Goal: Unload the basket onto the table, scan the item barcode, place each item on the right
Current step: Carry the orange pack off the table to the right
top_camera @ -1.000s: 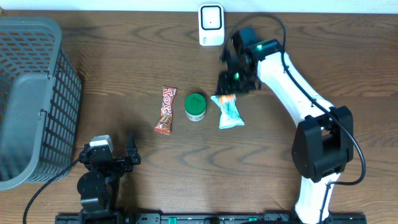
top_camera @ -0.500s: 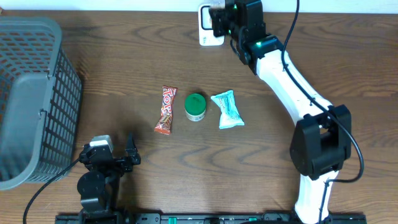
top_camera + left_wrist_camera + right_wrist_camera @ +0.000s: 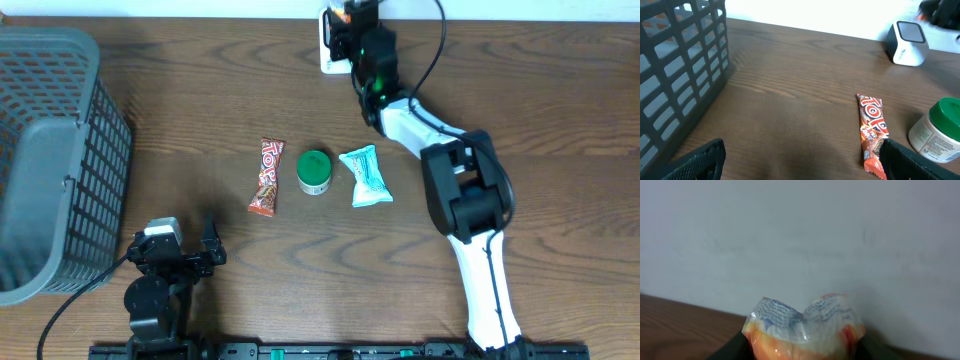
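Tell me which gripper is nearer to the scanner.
Right. The right gripper holds a packet right at the scanner, overlapping it in the overhead view. The left gripper sits open at the near edge of the table, far from it.

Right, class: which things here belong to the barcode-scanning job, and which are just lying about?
In the job: orange-and-white crinkly packet; right hand gripping it; white box-shaped scanner.
Lying about: red candy bar; green-lidded white tub; pale blue pouch; grey plastic mesh basket; open left hand.
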